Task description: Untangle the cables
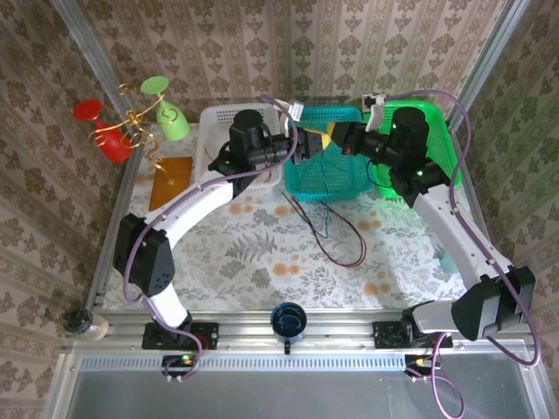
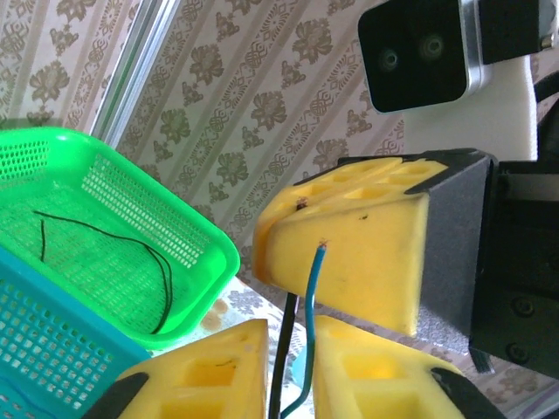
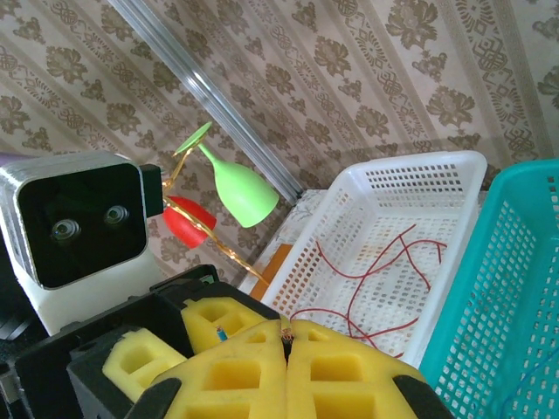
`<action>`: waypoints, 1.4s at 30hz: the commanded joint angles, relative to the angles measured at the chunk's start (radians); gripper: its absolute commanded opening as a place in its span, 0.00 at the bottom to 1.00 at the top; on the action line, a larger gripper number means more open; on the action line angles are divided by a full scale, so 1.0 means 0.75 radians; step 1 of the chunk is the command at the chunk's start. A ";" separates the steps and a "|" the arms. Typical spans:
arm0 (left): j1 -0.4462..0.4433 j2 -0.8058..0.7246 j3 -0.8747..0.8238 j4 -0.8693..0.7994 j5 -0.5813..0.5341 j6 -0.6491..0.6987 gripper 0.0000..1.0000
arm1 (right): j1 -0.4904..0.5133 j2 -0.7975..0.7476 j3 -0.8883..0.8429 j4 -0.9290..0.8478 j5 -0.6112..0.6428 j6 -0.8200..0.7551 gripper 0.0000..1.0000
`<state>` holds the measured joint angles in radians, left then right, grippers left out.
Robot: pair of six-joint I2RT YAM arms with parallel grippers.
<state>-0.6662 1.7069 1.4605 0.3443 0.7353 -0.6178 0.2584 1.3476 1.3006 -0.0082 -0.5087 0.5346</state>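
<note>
Right gripper, jaws closed on a seemingly dark cable; left gripper, jaws ajar around thin black and blue cables: closing.

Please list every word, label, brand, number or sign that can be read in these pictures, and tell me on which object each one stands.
None: no text can be read in any view.
The white basket, the teal basket, the green basket and the dark mug show no print.
The wallpaper has ornament, not writing.
</note>
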 commanded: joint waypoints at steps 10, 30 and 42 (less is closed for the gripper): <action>0.002 -0.036 0.000 0.047 -0.026 0.006 0.23 | 0.008 0.001 0.024 -0.026 -0.026 -0.024 0.00; 0.006 -0.075 -0.033 0.065 -0.051 -0.001 0.05 | 0.008 -0.002 0.030 -0.035 -0.021 -0.025 0.00; 0.032 -0.179 -0.098 -0.002 -0.209 0.098 0.00 | -0.002 -0.043 0.031 -0.085 0.093 -0.055 0.00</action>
<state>-0.6586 1.6562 1.4006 0.3458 0.6498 -0.6056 0.2581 1.3472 1.3006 -0.0429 -0.4931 0.5213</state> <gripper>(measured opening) 0.054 0.066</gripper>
